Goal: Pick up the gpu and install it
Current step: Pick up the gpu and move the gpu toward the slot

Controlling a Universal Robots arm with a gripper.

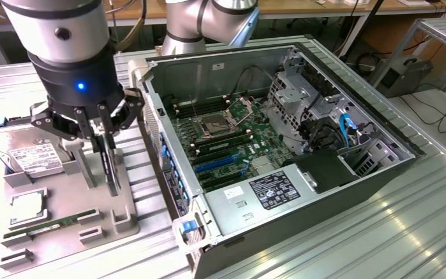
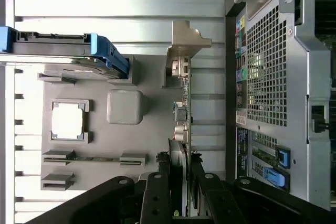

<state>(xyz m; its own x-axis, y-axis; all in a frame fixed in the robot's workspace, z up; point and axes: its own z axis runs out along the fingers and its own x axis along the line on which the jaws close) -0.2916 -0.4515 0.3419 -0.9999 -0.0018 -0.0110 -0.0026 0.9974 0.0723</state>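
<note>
Over grey parts tray, at exterior view's left of open PC case: gripper narrowed onto gpu; jaws look pressed on both faces; card hangs on edge, clear of tray slot, bracket at end opposite the grip. Judgement: keep lifting straight up, no twist, so card stays clear of slot w/o snagging; watch for tilt, grip being off-centre.

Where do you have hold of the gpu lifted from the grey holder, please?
The gpu hangs on edge above the grey holder, both flat faces gripped. The jaws pinch across its upper long edge, clear of the metal bracket, pointing straight down from above.
</note>
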